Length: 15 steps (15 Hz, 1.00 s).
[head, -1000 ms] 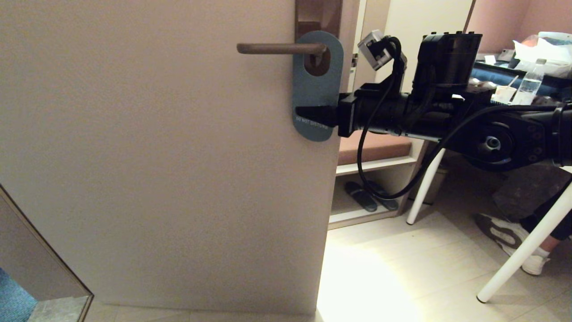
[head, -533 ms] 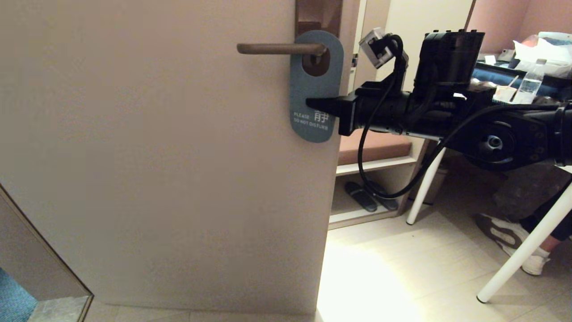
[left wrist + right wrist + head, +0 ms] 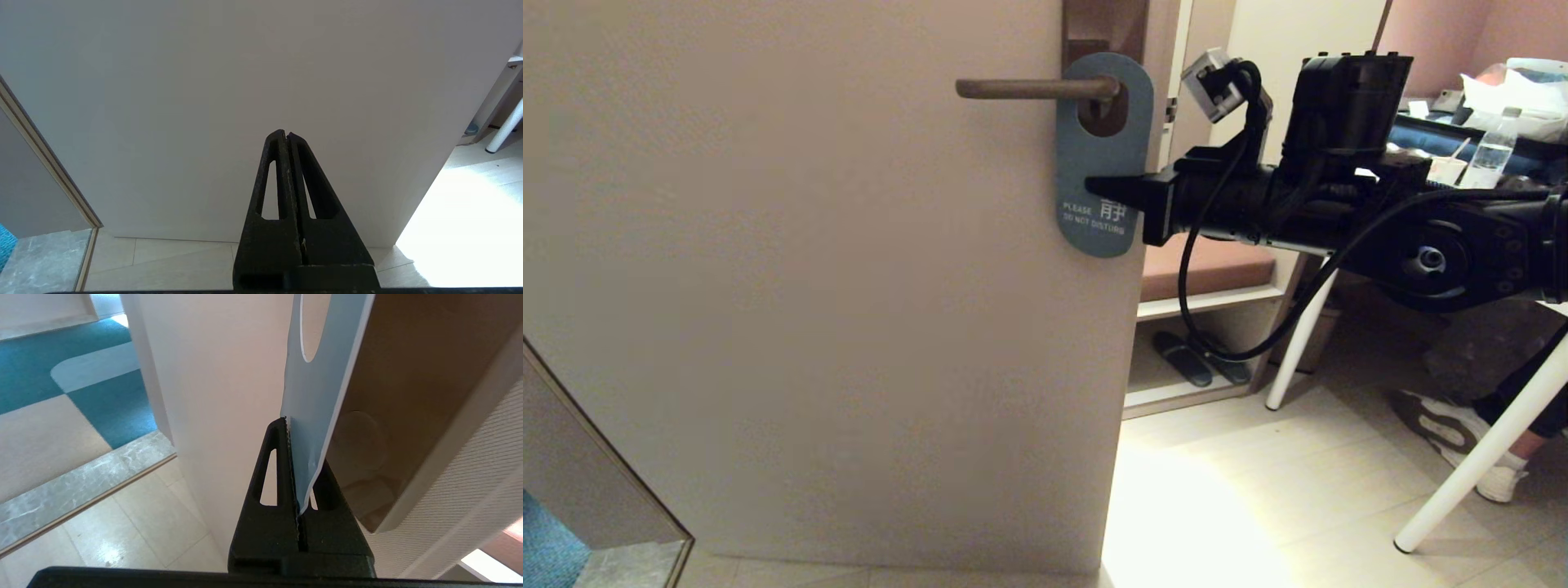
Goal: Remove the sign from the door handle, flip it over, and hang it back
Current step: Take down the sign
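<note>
Blue card, printed side out, is seen hanging by its oval hole on the door handle: the sign stands a little off the pale door, low on the brown backplate. The right tool is closed on the sign's edge nearest the door's free edge, just above the white lettering; in the right wrist view the card is seen pinched between the dark fingers. The left tool is kept parked low before the door, shut on nothing. The step in hand is judged to be the removal, and it is best done by drawing the card along the lever toward its free end, level, so that the hole's rim is not caught and the thin card is not bent in the pinch. Compared with a second ago, the right tool's jaws, then spread over the lettering, are now closed, and the text is uncovered.
</note>
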Motion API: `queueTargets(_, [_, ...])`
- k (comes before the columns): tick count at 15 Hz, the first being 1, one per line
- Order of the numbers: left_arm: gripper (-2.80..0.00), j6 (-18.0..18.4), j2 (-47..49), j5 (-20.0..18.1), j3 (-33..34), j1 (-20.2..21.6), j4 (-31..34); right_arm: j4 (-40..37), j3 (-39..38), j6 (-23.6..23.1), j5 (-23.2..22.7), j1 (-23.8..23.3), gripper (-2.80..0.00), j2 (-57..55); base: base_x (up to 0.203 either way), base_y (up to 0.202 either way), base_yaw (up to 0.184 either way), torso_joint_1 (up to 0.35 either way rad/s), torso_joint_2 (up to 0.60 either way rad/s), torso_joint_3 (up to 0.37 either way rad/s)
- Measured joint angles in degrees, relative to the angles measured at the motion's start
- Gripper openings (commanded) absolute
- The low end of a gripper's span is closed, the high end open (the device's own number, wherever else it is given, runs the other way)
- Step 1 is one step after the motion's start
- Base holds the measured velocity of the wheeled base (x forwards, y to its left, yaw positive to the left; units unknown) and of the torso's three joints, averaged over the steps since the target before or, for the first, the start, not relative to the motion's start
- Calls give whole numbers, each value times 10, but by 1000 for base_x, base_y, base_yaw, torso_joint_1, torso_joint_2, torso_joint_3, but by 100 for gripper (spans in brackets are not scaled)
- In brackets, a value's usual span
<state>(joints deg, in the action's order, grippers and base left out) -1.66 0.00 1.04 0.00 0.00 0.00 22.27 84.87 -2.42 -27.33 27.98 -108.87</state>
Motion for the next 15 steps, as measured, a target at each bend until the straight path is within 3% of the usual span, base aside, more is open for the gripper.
queueTargets(15, [-280,0,0,0,0,0,0,0,21,14,130,72,-280,-5,0,0,0,0,0,0])
